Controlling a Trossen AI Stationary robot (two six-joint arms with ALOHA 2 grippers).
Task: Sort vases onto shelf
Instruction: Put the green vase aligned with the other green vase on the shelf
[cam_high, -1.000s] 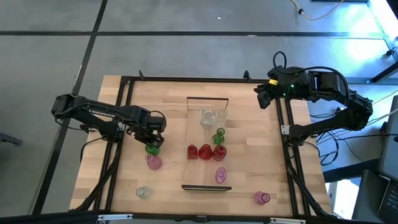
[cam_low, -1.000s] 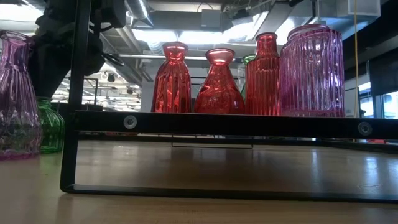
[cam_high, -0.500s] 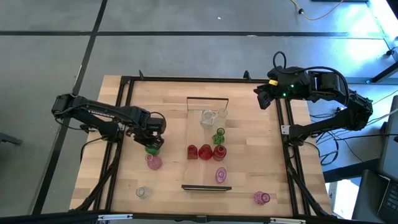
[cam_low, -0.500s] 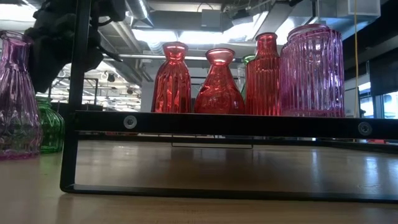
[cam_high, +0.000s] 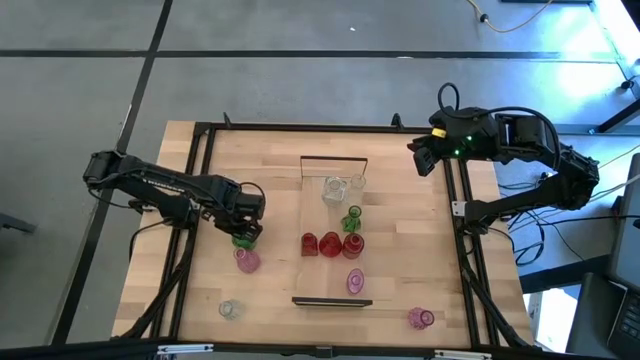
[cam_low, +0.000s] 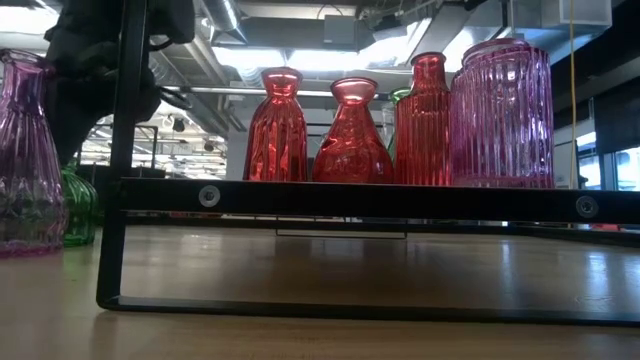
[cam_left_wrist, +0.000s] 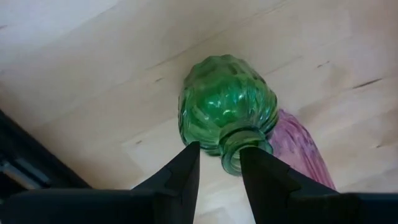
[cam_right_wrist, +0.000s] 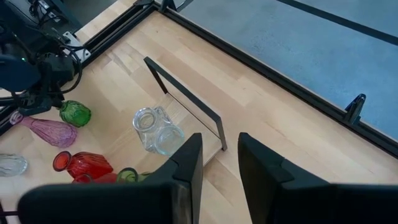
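Note:
My left gripper (cam_high: 245, 222) is open and points down over a green vase (cam_high: 243, 239) that stands on the table left of the shelf (cam_high: 312, 200). In the left wrist view the vase's neck (cam_left_wrist: 235, 146) lies partly in the gap between the fingers and partly behind one finger. A pink vase (cam_high: 247, 261) stands just nearer. Clear, green, red and pink vases stand on the shelf (cam_low: 350, 200). My right gripper (cam_right_wrist: 219, 158) is open and waits, raised over the table's far right corner (cam_high: 422, 158). My left gripper (cam_left_wrist: 219, 155) comes at the green vase's neck from above, pointing down. One finger (cam_left_wrist: 261, 171) covers part of the neck's rim (cam_left_wrist: 231, 163). Whether a finger touches the glass, I cannot tell.
A clear vase (cam_high: 230, 309) and a pink vase (cam_high: 421, 319) stand on the table near its near edge. Dark frame rails (cam_high: 190, 240) run along both sides of the table. The shelf's dark end frames (cam_high: 334, 160) rise at its short ends.
My left gripper has come down a little toward the green vase and shifted slightly toward the table's left edge. The vases have stayed where they were.

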